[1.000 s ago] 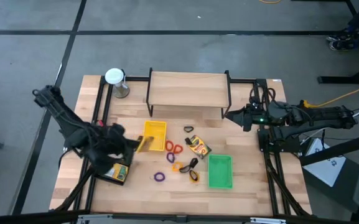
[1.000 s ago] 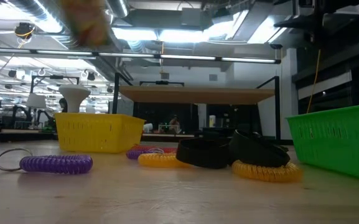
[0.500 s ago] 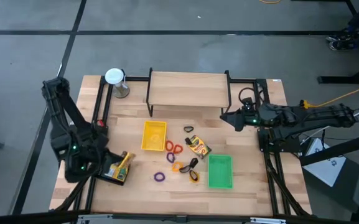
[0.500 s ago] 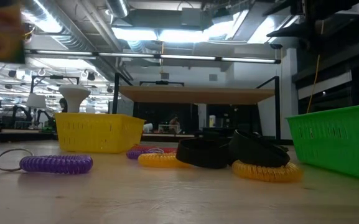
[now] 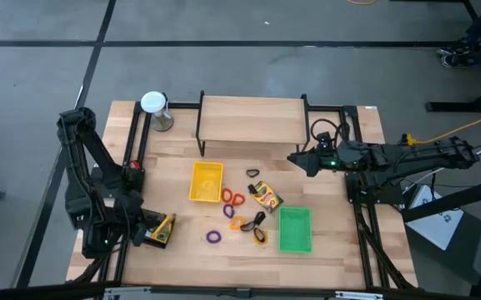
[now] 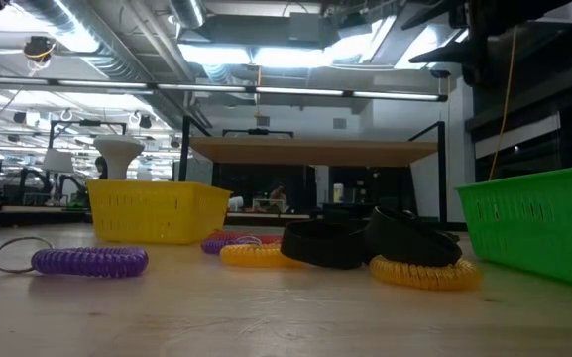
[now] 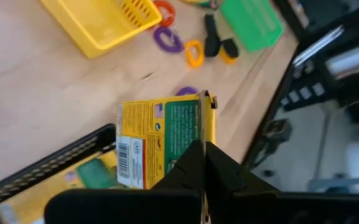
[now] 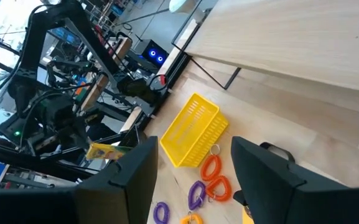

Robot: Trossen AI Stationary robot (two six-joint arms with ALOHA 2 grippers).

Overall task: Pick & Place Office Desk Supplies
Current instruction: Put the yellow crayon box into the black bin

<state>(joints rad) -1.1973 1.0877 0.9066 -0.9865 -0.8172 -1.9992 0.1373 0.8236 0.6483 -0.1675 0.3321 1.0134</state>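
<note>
A wooden table seen from above; the left gripper (image 5: 150, 234) is clenched on a yellow crayon box (image 5: 162, 228), holding it well above the black tray (image 5: 144, 239) at the table's near left corner; a second earlier this box was up beside the yellow tray (image 5: 206, 182), and half a second ago it had already swung down toward the black tray, but the carry isn't done and the release into the tray isn't the step in hand. In the left wrist view the closed fingers (image 7: 188, 171) pinch the box (image 7: 165, 144) by one narrow edge; its printed face shows, and another yellow box lies in the black tray (image 7: 48, 171) beneath. From above, the held box's long axis runs slantwise, its far end pointing up and toward the table's middle. The right gripper (image 5: 293, 160) has crept inward from the right edge over the last second and now hovers with fingers spread, holding nothing, near the wooden shelf (image 5: 252, 121). A second crayon box (image 5: 265, 197), black clips (image 5: 258, 219) and purple and orange rings (image 5: 232, 199) lie between the yellow tray and the green tray (image 5: 294, 229).
</note>
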